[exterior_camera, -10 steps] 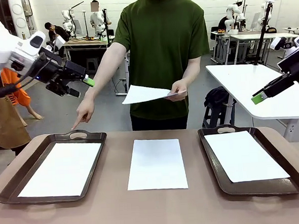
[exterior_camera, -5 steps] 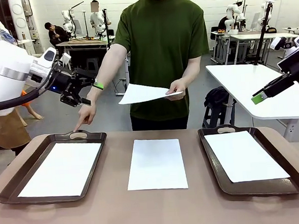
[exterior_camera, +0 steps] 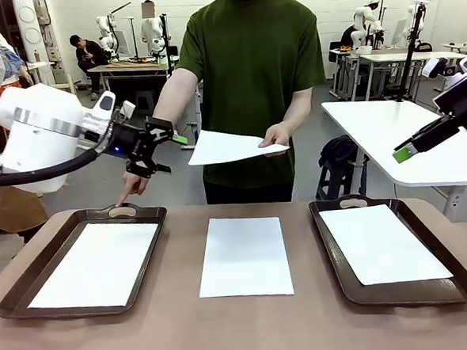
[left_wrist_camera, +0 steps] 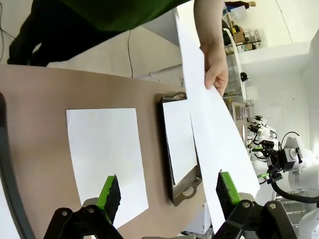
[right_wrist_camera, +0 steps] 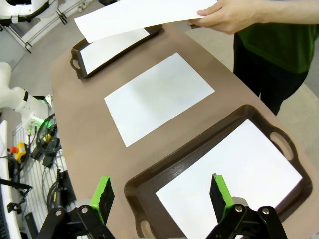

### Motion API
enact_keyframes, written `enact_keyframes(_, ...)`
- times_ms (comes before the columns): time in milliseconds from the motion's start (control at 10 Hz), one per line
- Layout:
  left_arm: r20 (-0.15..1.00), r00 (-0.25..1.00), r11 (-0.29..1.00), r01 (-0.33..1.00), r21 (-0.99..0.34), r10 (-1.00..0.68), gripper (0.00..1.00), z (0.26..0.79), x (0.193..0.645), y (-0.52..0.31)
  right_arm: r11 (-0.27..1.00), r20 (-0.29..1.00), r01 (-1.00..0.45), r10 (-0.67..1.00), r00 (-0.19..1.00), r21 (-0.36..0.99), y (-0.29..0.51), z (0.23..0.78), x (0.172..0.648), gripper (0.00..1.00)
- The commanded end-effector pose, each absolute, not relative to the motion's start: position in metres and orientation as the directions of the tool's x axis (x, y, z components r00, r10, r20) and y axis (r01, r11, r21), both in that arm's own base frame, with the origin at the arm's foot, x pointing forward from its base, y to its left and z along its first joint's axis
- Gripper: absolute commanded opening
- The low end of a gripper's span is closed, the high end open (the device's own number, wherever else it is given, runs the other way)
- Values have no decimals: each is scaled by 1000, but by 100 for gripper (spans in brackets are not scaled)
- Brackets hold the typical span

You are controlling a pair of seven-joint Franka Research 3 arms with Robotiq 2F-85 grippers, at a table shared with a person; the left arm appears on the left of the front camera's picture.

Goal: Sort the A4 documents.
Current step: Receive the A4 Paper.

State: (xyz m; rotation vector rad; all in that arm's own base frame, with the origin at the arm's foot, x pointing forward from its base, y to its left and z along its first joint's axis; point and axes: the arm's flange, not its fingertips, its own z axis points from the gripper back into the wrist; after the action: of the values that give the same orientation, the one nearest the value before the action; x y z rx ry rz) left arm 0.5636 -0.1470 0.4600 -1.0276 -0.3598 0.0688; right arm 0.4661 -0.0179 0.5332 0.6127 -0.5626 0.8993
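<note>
A person across the table holds out one A4 document (exterior_camera: 228, 146) in one hand; in the left wrist view this sheet (left_wrist_camera: 209, 124) runs down close to one green pad. My left gripper (exterior_camera: 169, 153) is open in the air just left of the sheet's edge, its fingers (left_wrist_camera: 168, 191) apart with nothing gripped. Another sheet (exterior_camera: 245, 255) lies flat on the table's middle. One sheet (exterior_camera: 96, 263) lies in the left tray (exterior_camera: 33, 276) and one (exterior_camera: 383, 243) in the right tray (exterior_camera: 334, 256). High at the right, my right gripper (exterior_camera: 406, 150) hangs open (right_wrist_camera: 162, 194) above that tray.
The person's other hand (exterior_camera: 129, 187) points down at the left tray's far handle, just below my left gripper. The table's front strip is bare brown surface. A white table (exterior_camera: 389, 130) stands behind my right arm.
My left arm has swung right and slightly down, bringing its gripper up to the held sheet's left edge. The right arm and the pointing hand have stayed put.
</note>
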Motion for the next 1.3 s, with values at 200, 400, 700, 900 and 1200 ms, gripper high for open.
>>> enact_keyframes(200, 153, 967, 383, 65, -922, 205, 100, 450, 586, -170, 476, 674, -844, 541, 503, 248, -17, 533, 466, 100)
enact_keyframes(400, 122, 973, 332, 52, -942, 194, 100, 446, 588, -177, 476, 674, -844, 541, 503, 248, -17, 533, 466, 100)
enact_keyframes(700, 4, 992, 280, -33, -959, 130, 100, 427, 595, -190, 476, 674, -844, 541, 503, 248, -17, 533, 466, 100)
enact_keyframes(900, -16, 994, 180, -36, -983, 109, 100, 417, 598, -203, 476, 674, -844, 541, 503, 248, -17, 533, 466, 100)
enact_keyframes(1200, 9, 996, 36, 6, -999, 93, 81, 415, 600, -213, 476, 674, -844, 541, 503, 248, -17, 533, 466, 100)
